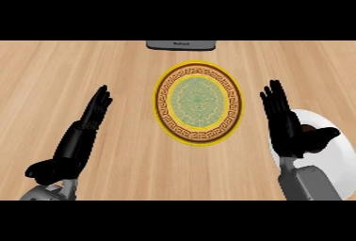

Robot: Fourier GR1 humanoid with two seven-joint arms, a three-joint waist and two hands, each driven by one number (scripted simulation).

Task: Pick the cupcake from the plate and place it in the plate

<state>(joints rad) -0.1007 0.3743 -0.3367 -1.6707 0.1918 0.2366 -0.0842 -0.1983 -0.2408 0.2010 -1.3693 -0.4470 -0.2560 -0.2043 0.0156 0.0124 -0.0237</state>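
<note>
At the counter's centre, gold plate (199,101): yellow rim, then a brown key-pattern band, then a green patterned middle. It lies flat on the wood between the two hands and touches neither.
Lower right, white plate (339,157): plain, and partly covered by the right hand and forearm. Bare white shows above the thumb and to the right of the wrist. It is apart from the gold plate.
Cupcake (307,127): only a small dark brown patch shows, on the white plate, in the crook between the right palm and thumb. The hand hides most of it.
Right hand (290,136): spread wide, with the fingers straight, close together and pointing away from the robot. The thumb sticks out to the right over the white plate, just beside the cupcake. No finger curls round anything. Whether the thumb touches the cupcake cannot be told.
Left hand (76,141): fingers straight and relaxed, slanting up and to the right. It sits left of the gold plate, over bare wood, and has hold of nothing.
Counter (125,66): light wood, with the grain running up and down the view.
Far edge, slab (181,44): grey, flat and cut off at the top. It lies just beyond the gold plate.
</note>
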